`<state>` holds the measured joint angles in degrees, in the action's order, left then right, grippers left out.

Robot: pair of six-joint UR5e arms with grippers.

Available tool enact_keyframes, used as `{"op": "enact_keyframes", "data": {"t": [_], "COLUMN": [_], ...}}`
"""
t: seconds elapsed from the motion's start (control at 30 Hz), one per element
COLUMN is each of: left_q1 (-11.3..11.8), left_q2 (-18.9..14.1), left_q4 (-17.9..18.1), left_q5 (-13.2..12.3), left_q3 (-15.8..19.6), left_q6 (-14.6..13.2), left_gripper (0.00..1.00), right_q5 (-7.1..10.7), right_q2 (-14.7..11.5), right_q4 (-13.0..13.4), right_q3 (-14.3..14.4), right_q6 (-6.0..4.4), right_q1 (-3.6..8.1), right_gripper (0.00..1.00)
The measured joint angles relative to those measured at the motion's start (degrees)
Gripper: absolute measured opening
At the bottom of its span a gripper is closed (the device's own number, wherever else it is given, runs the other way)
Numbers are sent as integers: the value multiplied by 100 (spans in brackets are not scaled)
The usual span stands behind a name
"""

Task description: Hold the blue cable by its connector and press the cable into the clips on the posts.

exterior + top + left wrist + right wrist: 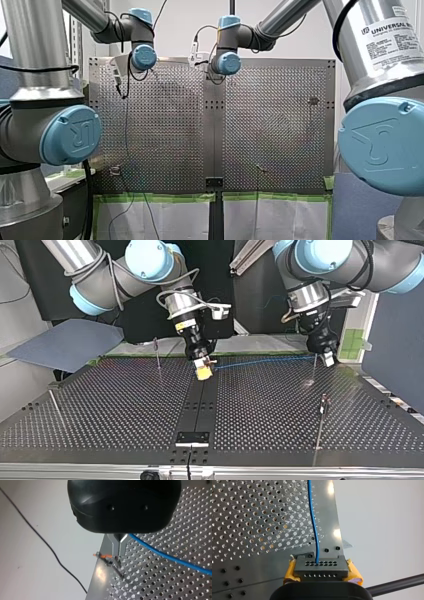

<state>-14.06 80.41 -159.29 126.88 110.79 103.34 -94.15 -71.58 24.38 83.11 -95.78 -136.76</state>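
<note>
**Top view, sides crossed.** My right tool (202, 369) comes in at this view's left and hangs low over the far middle of the worktop (125, 410). A second post (157, 354) stands near it, towards the view's left

**Right wrist view.** The tool's yellow pads (290, 572) pinch the dark connector (321, 566) from both sides. The cable (314, 522) leaves the connector's upper row of holes and runs straight ahead of the tool over the perforated plate

**Top view, cable.** The blue line stretches almost level above the worktop, from the connector to my left tool (326, 358) at the view's right

**Left wrist view.** The metal fingers (115, 545) are pressed together. The cable passes out from between them near their root and slants away over the holes. Just ahead of the fingertips, at the worktop's edge, a thin post (118, 568) carries a clip (103, 555) with an orange part. The cable lies apart from this clip

**Front view.** Both arms reach to the far edge of the worktop, my left at the view's left and my right near the middle
</note>
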Motion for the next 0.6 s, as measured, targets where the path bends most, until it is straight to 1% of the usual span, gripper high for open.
{"op": "enact_keyframes", "data": {"t": [0.17,0.4,0.6], "left_q1": [273,658,852], "left_q2": [-3,-1,34], "left_q4": [-10,-192,-377], "left_q5": [-272,-648,-768], "left_q3": [-80,-384,-572], "left_q6": [62,81,126], "left_gripper": [0,0,0], "right_q5": [-8,-25,-52], "right_q2": [123,165,173], "right_q4": [-13,-20,-12], "right_q3": [-165,-312,-393], "right_q6": [-3,-6,-35], "right_q1": [-58,-149,-221], "right_gripper": [0,0,0]}}
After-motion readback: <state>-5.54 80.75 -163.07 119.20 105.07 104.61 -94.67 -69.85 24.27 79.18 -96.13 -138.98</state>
